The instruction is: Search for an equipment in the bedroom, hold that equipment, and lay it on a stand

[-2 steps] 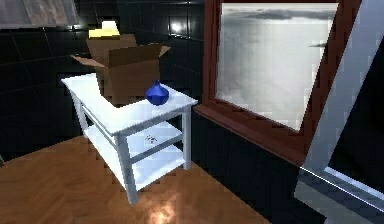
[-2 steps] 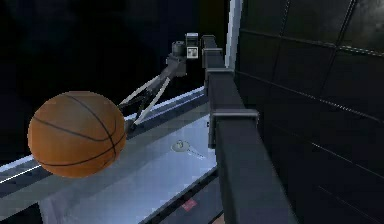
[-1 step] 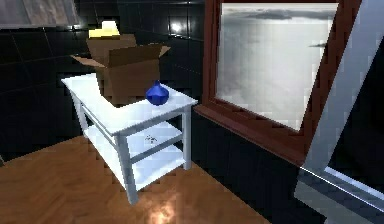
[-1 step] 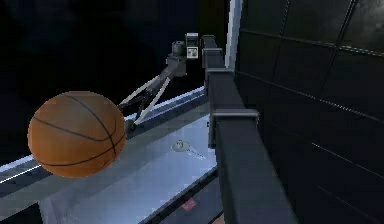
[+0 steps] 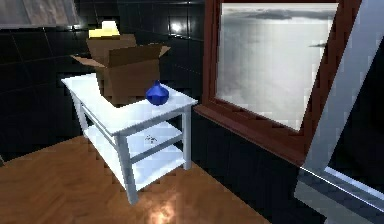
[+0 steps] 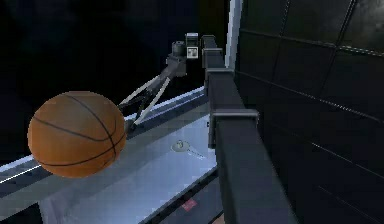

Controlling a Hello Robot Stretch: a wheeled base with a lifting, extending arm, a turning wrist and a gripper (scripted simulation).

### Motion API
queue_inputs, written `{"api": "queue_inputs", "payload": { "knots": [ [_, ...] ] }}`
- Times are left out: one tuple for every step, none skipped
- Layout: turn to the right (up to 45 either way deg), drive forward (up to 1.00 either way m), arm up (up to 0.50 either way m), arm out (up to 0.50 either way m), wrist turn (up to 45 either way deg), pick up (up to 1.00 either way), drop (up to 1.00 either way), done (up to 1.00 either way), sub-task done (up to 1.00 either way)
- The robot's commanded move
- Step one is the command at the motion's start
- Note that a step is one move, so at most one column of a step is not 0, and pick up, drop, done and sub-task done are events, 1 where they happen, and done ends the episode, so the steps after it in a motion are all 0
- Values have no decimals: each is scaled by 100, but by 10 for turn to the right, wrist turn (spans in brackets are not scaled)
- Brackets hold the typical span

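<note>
Hanging off the claw, orange basketball, held at its far end, clear of surfaces

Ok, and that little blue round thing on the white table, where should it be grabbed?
The blue round thing sits near the edge of the white table, with the cardboard box close behind on its left in the forward view. So probably grip its round belly, coming from that view's right.

Speck on stand unidentifiable, arm cropped below
</note>
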Motion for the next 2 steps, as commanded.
{"api": "queue_inputs", "payload": {
  "knots": [
    [0,0,0,0,0,0,100,0,0],
    [0,0,0,-10,0,0,0,0,0]
  ]
}}
